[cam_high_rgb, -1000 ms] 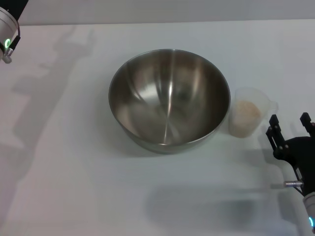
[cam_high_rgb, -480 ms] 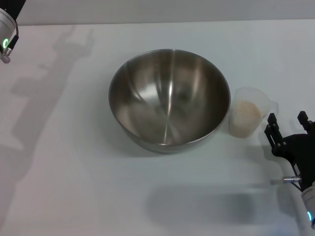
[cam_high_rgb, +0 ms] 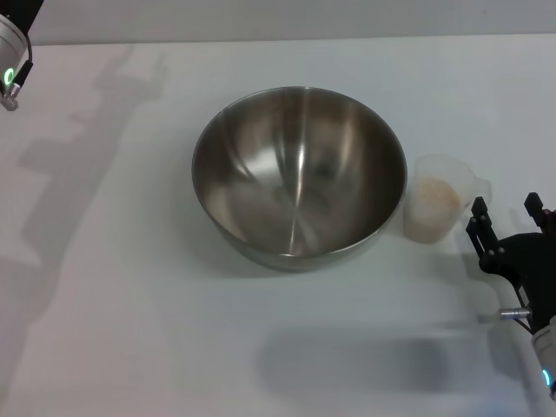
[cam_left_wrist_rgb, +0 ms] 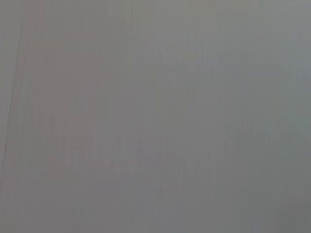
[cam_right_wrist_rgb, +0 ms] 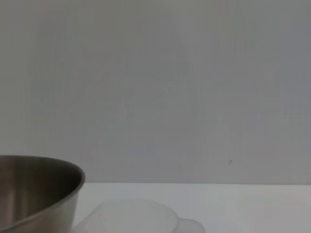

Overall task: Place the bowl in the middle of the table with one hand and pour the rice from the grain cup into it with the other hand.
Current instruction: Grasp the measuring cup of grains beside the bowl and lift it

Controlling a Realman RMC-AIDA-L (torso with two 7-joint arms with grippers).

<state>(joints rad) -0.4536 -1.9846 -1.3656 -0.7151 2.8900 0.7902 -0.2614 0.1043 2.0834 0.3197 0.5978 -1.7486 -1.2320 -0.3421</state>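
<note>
The large steel bowl [cam_high_rgb: 299,176] stands in the middle of the white table [cam_high_rgb: 130,287], empty inside. The clear grain cup [cam_high_rgb: 440,196] stands upright just right of the bowl, with pale rice [cam_high_rgb: 434,201] in it and its handle towards the right. My right gripper [cam_high_rgb: 507,214] is open and empty, a little right of and nearer than the cup, apart from it. In the right wrist view the bowl's rim [cam_right_wrist_rgb: 39,191] and the cup's rim [cam_right_wrist_rgb: 138,219] show low in the picture. My left arm [cam_high_rgb: 12,65] is parked at the far left corner; its fingers are out of view.
The table's far edge [cam_high_rgb: 287,40] meets a grey wall. The left wrist view shows only a blank grey surface.
My right gripper has shifted slightly towards the cup and a little higher in the head view. The bowl, cup and left arm have not moved.
</note>
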